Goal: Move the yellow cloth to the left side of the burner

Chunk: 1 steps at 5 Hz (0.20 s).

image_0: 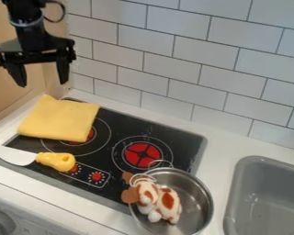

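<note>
Nearest, at the cooktop's near right corner, one metal pot (205,207) hides that corner; in it lies one plush toy (168,202), white with brown patches, its brown ears reaching past the pot's left rim. To the right, a grey sink (234,197) is set into the worktop (223,151), a strip of white worktop between it and the pot.

One toy knife (56,160) with a yellow handle lies at the cooktop's near left corner, its pale blade out towards the left edge. Two red dials show on the cooktop (121,121), just right of the handle.

Of two burners, the right one (142,154) is uncovered; the left one (91,134) is partly under the cloth. The one yellow cloth (60,118), folded, lies at the cooktop's far left corner, overhanging its left edge. Black surface shows between cloth and right burner, and a narrow gap between cloth and knife.

Farthest, the gripper (42,84) hangs above the far left corner, fingers spread and holding nothing, before a tan panel (180,59).
</note>
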{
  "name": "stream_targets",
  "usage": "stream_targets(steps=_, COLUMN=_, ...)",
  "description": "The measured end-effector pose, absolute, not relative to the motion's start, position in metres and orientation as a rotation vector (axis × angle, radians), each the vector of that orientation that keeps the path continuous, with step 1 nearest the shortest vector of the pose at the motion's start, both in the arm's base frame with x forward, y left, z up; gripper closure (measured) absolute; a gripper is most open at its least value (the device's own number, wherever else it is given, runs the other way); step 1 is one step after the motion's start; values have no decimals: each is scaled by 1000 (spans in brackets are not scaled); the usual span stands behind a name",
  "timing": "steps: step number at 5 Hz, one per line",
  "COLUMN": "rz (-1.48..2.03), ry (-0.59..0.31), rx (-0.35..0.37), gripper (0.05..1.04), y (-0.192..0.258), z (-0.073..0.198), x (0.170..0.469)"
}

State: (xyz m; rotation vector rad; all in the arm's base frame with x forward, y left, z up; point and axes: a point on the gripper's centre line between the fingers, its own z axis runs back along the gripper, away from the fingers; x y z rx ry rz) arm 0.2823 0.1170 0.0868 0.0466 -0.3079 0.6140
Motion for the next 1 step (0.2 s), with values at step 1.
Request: stream_targets(steps=1, rz=613, ry=-308, rx=47, gripper=85, y=117, z=87, x=282)
